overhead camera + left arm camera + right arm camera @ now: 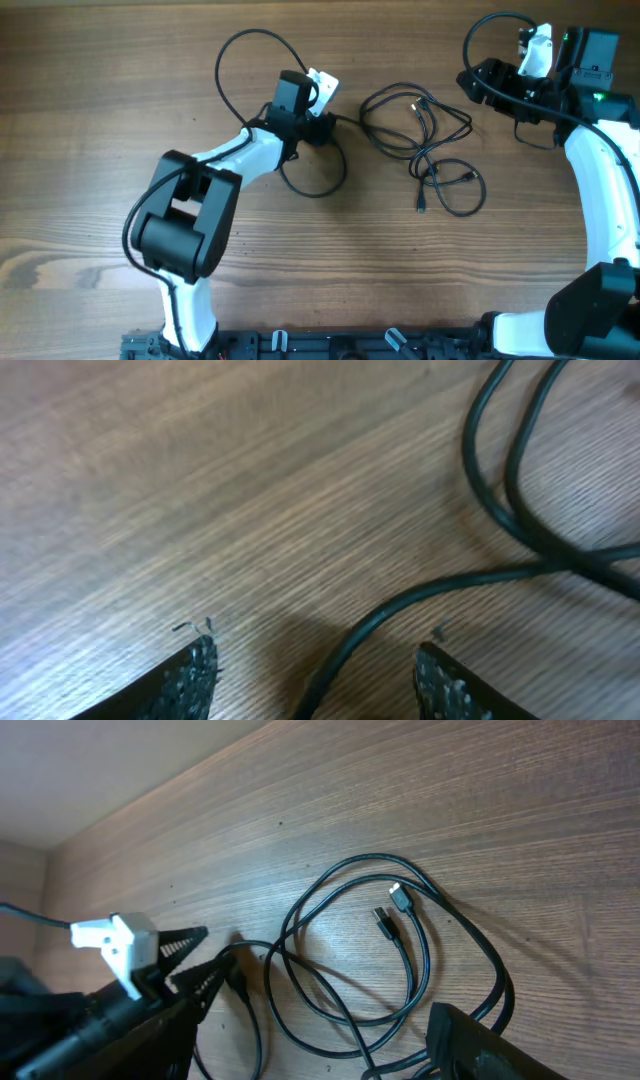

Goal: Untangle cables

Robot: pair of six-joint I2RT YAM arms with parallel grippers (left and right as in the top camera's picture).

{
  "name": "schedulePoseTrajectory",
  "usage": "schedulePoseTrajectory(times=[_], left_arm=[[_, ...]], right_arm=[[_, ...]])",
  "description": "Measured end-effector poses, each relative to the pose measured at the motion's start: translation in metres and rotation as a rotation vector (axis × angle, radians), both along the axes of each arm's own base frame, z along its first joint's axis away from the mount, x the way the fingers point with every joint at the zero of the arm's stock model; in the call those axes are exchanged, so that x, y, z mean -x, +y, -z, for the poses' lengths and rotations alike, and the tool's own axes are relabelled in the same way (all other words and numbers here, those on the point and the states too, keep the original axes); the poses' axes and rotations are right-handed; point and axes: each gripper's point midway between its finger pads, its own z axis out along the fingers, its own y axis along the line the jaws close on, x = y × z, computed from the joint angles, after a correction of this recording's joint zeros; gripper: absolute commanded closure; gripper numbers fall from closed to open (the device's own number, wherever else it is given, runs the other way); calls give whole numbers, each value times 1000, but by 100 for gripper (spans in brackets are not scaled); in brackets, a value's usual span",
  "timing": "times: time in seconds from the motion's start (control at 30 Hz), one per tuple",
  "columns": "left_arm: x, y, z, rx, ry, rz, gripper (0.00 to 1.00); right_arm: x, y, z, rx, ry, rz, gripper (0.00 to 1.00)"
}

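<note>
The cables (420, 130) look light, limp and slick, so pinch 1 free strand. The left gripper (315, 660) has its jaws apart astride one; the right gripper (475, 80) has its jaws apart and empty.

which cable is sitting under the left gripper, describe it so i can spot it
On the wooden table, find the left gripper, just left of centre. The cable is the lone black cord running between its open jaws and appears to sweep out in one loop below that gripper and run into the bundle on the right. Unlike the tangled bundle to its right, this stretch lies in one open curve.
</note>
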Motion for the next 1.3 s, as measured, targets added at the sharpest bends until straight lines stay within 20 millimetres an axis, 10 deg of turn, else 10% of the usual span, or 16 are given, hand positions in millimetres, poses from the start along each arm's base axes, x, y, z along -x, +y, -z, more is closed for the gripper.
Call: schedulePoseTrajectory(times=[0.23,0.53,0.83,1.13,1.3], left_arm=[[1,0,13,-11,14,5,45],[9,1,23,-27,73,17,96],[33,20,19,3,234,-129,96],[63,44,-141,124,63,-215,96],[75,52,-192,187,-29,-238,96]], right_arm=[[0,0,0,1,3,1,24],[2,-1,3,7,16,7,24],[2,-1,3,7,16,7,24],[2,3,0,-7,5,-13,24],[3,31,-4,-9,-32,-117,24]])
